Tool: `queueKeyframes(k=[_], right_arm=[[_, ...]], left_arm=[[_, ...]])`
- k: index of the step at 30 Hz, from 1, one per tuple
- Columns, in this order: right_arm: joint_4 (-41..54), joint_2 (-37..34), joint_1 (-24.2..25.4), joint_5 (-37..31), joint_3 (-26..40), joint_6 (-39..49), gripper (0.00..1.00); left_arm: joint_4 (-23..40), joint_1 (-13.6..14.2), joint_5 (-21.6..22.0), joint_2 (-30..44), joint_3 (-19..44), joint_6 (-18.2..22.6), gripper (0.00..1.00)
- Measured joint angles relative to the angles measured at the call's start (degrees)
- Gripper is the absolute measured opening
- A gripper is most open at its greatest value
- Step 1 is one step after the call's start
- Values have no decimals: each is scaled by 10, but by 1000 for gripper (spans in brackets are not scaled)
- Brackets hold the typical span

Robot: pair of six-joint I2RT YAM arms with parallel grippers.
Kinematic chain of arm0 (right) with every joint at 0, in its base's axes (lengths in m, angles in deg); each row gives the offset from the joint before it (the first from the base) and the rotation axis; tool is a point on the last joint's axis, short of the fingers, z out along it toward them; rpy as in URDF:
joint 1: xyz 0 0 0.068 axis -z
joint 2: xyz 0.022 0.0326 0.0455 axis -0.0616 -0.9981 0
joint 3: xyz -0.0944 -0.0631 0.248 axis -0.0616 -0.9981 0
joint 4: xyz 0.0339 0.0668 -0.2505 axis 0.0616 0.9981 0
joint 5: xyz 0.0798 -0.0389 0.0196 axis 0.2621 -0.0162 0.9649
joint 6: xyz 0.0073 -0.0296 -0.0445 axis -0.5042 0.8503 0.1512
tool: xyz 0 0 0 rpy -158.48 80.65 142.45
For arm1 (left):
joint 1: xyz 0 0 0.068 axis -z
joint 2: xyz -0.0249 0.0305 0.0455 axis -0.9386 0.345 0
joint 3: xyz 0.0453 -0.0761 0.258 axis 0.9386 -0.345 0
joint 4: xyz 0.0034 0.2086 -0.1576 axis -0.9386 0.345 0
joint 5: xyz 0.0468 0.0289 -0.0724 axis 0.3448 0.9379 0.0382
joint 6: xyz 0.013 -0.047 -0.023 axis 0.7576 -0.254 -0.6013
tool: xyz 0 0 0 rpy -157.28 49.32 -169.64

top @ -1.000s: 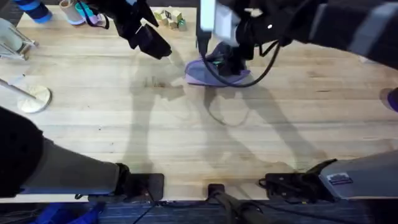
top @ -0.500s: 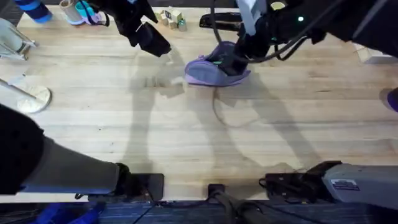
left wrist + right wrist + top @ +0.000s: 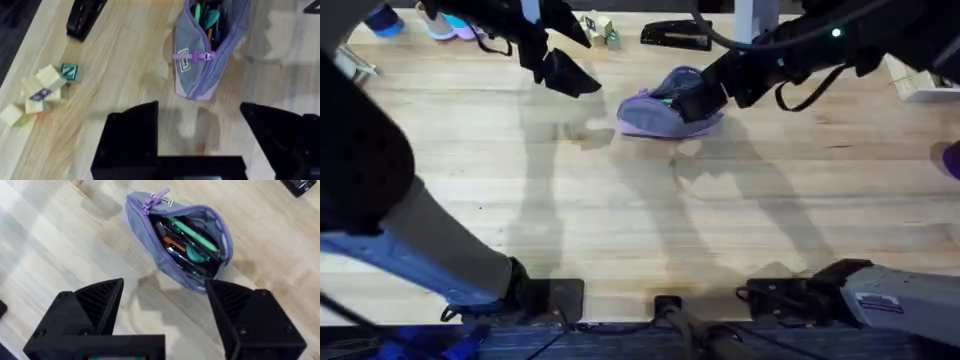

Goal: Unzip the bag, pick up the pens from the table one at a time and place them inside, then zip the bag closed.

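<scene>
Overhead, right gripper [image 3: 692, 103] hovers spread-fingered over the bag [image 3: 650, 115].

Stapler: a black plastic stapler [image 3: 676, 36] is lying flat near the far edge, its long body running sideways; it is also showing at [image 3: 85, 17].
Blocks: a small heap of pale wooden cubes [image 3: 597, 28], some with green or coloured faces, is sitting just beside the stapler; the same cluster is lying loose at [image 3: 37, 92].
Round stand: a pale round disc [image 3: 372, 157] is resting at the near left edge.
Far-left corner: blue and pink items [image 3: 445, 24] are standing there, too blurred to identify.
</scene>
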Motion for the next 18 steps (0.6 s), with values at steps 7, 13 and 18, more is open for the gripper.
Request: queueKeyframes(k=[7,13,18], right_arm=[[13,0,0,3,0,-19,996],[19,0,0,3,0,-26,996],[19,0,0,3,0,-45,996]], left_arm=[[-3,-1,-43,54,0,29,993],[-3,-1,-50,69,0,40,993],[-3,-1,-55,69,0,49,994]])
